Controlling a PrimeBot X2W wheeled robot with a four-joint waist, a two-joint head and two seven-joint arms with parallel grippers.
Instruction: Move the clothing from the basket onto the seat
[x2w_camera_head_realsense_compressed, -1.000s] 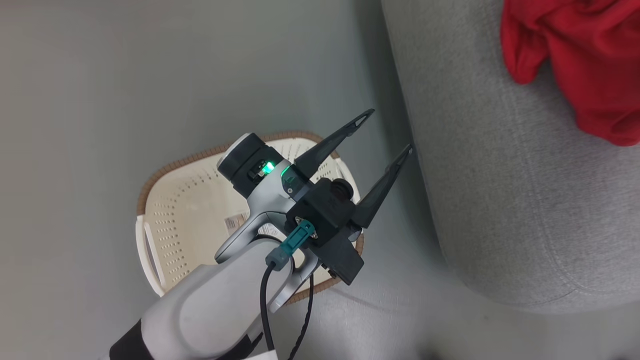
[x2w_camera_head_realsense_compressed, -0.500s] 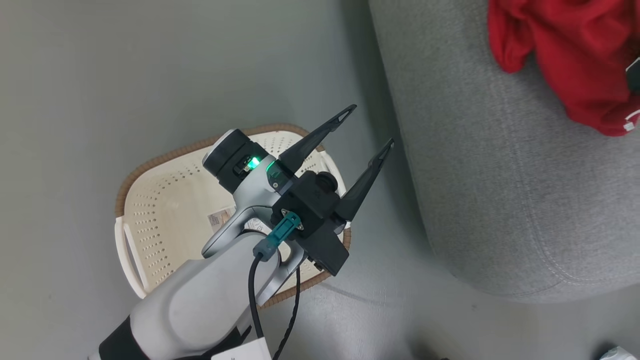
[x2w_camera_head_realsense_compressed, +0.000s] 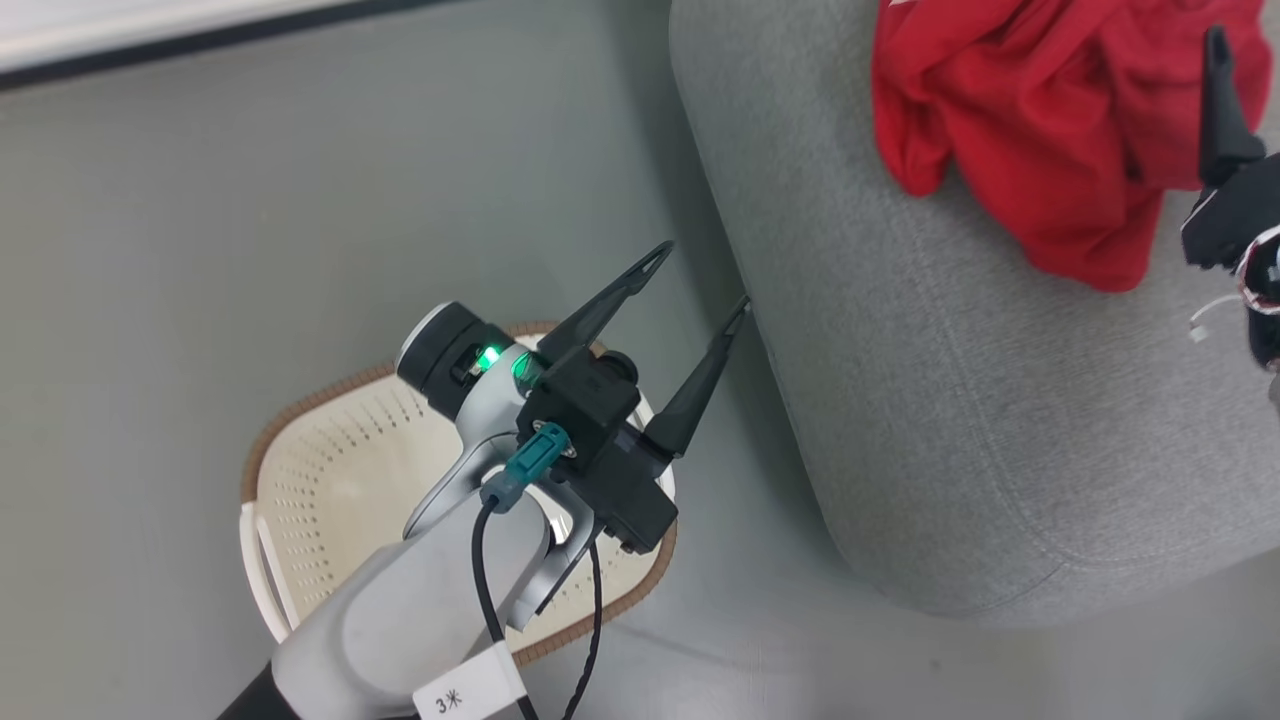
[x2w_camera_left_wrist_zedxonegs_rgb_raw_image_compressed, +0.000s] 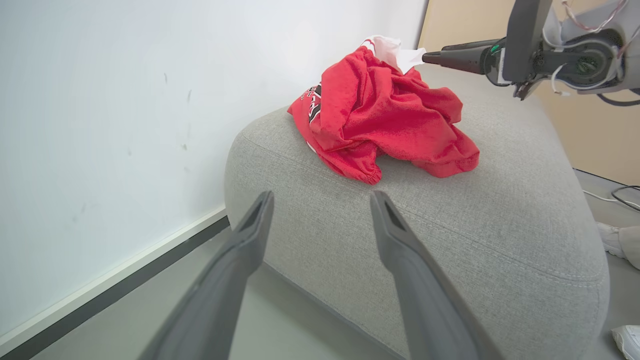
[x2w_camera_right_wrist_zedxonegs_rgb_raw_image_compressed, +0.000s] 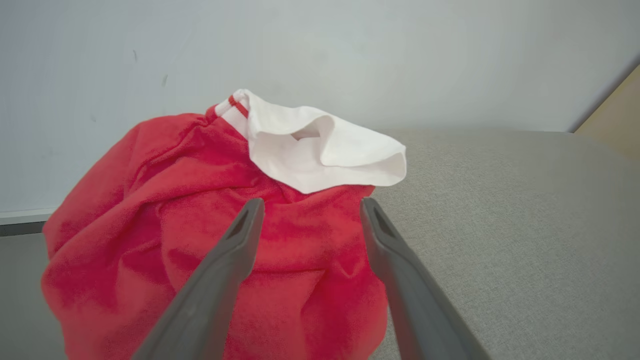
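Note:
The red clothing (x2w_camera_head_realsense_compressed: 1040, 130) lies crumpled in one pile on the grey seat (x2w_camera_head_realsense_compressed: 950, 400), a white panel (x2w_camera_right_wrist_zedxonegs_rgb_raw_image_compressed: 320, 150) sticking up at its top. I cannot tell the two garments apart in the pile. On the floor left of the seat stands the cream basket (x2w_camera_head_realsense_compressed: 300, 420); what shows of its inside past my left arm is bare. My left gripper (x2w_camera_head_realsense_compressed: 700, 275) hangs open above the basket's far rim, its fingers pointing at the seat's edge (x2w_camera_left_wrist_zedxonegs_rgb_raw_image_compressed: 322, 195). My right gripper (x2w_camera_right_wrist_zedxonegs_rgb_raw_image_compressed: 311, 202) is open just over the pile with nothing between its fingers, and its dark finger (x2w_camera_head_realsense_compressed: 1215, 100) shows at the right edge.
A white wall with a dark baseboard (x2w_camera_head_realsense_compressed: 150, 50) runs behind the basket and seat. Grey floor (x2w_camera_head_realsense_compressed: 250, 220) surrounds the basket. In the left wrist view a tan wall (x2w_camera_left_wrist_zedxonegs_rgb_raw_image_compressed: 600, 125), a cable (x2w_camera_left_wrist_zedxonegs_rgb_raw_image_compressed: 620, 192) and pale shoes (x2w_camera_left_wrist_zedxonegs_rgb_raw_image_compressed: 617, 240) lie beyond the seat.
The head camera has turned, bringing more of the seat, the clothing and the wall into view. My right gripper has come in at the right edge beside the pile. The left gripper stays open.

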